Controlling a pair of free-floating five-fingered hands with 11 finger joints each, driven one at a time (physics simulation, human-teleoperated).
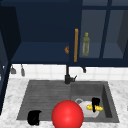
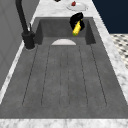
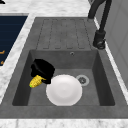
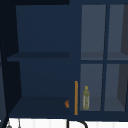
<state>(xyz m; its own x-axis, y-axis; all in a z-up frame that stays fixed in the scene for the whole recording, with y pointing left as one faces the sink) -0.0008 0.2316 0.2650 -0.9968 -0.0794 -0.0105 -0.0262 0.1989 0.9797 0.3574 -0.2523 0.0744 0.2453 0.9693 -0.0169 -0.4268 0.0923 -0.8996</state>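
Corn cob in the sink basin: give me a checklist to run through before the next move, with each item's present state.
1. Right hand curled round the corn cob: ok.
2. Cob clear of the basin floor: ok in the left side view, where it hangs under the fingers.
3. White plate lying flat in the basin: ok.
4. Cob directly over the plate: cannot tell; the right side view shows it beside the rim.
5. Left hand away from the cob, at the sink's front edge: ok.
6. Red ball blocks part of the front view: not ok.
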